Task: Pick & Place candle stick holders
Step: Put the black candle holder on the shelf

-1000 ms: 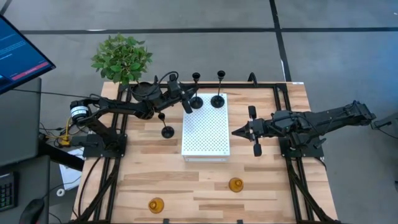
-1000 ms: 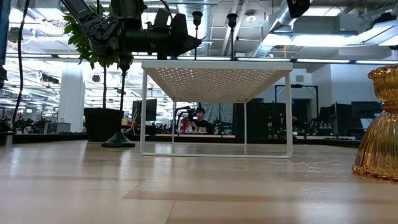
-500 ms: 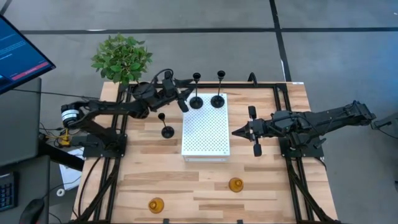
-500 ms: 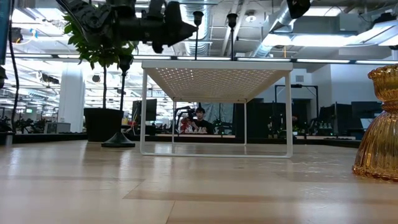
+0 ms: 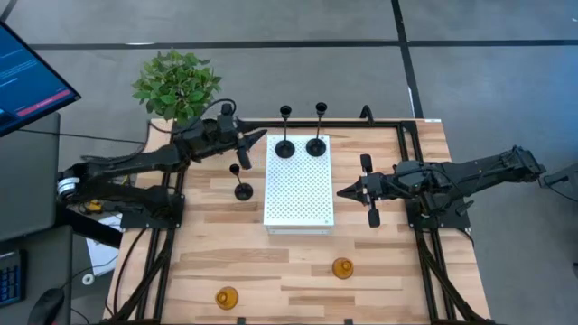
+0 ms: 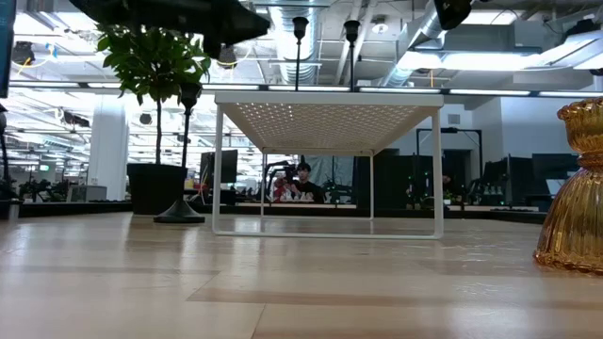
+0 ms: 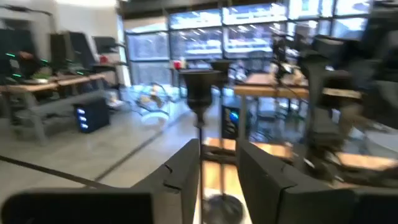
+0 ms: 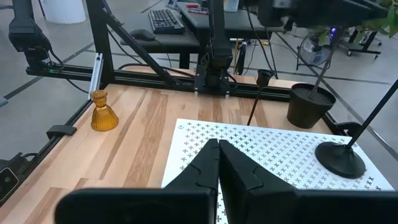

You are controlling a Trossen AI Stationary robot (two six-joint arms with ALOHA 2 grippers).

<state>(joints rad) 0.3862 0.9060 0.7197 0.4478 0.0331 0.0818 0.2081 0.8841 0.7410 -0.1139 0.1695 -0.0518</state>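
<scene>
Pulled back toward the plant since earlier: left tool (image 5: 254,139), open, empty, raised just beside black holder (image 5: 242,187) on counter (image 5: 226,253)

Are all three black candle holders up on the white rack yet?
No: two black holders stand on the white rack; the third black holder stands on the table beside it.

A grey floor (image 5: 488,54) crossed by dark lines is seen around the pale wooden worktop (image 5: 298,271). A monitor (image 5: 27,77) is set at one side and a keyboard (image 8: 166,20) on a dark desk (image 8: 249,22). Beyond, an open office is shown — exposed ceiling ducts (image 6: 415,42), a white column (image 6: 108,146), large windows (image 7: 205,53) — with a seated person (image 6: 301,181) far behind.
</scene>
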